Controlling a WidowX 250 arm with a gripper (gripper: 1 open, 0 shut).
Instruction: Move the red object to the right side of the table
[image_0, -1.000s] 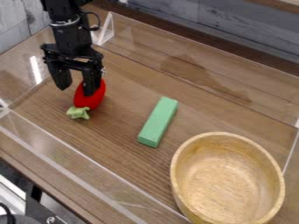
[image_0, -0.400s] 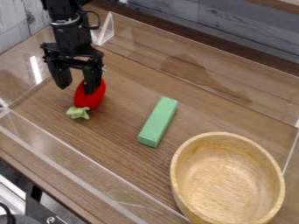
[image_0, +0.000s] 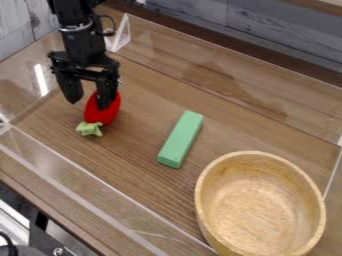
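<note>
Showing gripper (image_0: 84, 92) spread wide over the red object (image_0: 103, 107), nothing held yet.

Nearest us, the wooden bowl (image_0: 262, 206) fills the table's (image_0: 241, 95) front-right corner; the green block (image_0: 181, 138) lies mid-table, w/ the red object farther left, stem end (image_0: 91, 128) toward us, fingers straddling it from above. We judge it light, stiff, smooth plastic, prob. a bit slippery, so grip across its rounded body, not the leaves. Block and bowl both sit along the way right; clear walls edge the table beyond.
</note>
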